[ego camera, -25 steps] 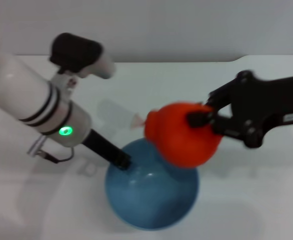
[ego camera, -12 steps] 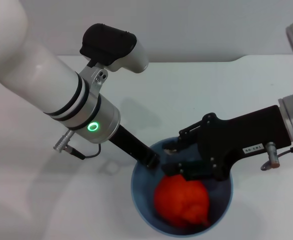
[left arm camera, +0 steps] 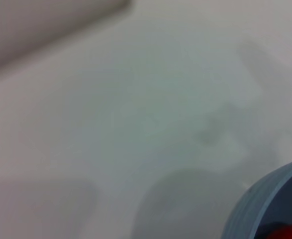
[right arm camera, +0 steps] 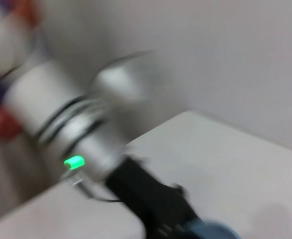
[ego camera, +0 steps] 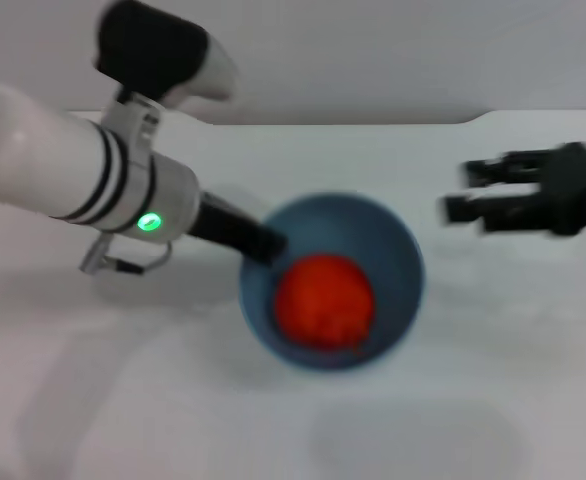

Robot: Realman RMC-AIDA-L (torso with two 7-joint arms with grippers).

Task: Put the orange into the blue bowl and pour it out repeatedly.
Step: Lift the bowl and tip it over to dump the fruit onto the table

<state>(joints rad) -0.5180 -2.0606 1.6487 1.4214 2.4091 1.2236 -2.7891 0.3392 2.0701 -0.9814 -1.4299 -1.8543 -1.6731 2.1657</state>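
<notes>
Black and blunt, the left claw point(ego camera: 263, 243) grips the left rim of the blue bowl point(ego camera: 393, 262), tilting its mouth toward the head camera. Inside sits the orange point(ego camera: 324, 300), lumpy and bright red-orange. Off to the right, well apart, the right claw point(ego camera: 465, 195) hovers with fingers parted, holding nothing. Beneath lies a smooth white counter point(ego camera: 473, 400), a pale wall behind.

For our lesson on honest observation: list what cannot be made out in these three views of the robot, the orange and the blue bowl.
- Head view: right gripper is motion-blurred; fine detail unclear.
- Head view: left gripper meets the blue bowl rim; fingertips unresolved.
- Left wrist view: the orange is cut off by the frame edge.
- Right wrist view: the bowl barely shows at the frame edge.
</notes>
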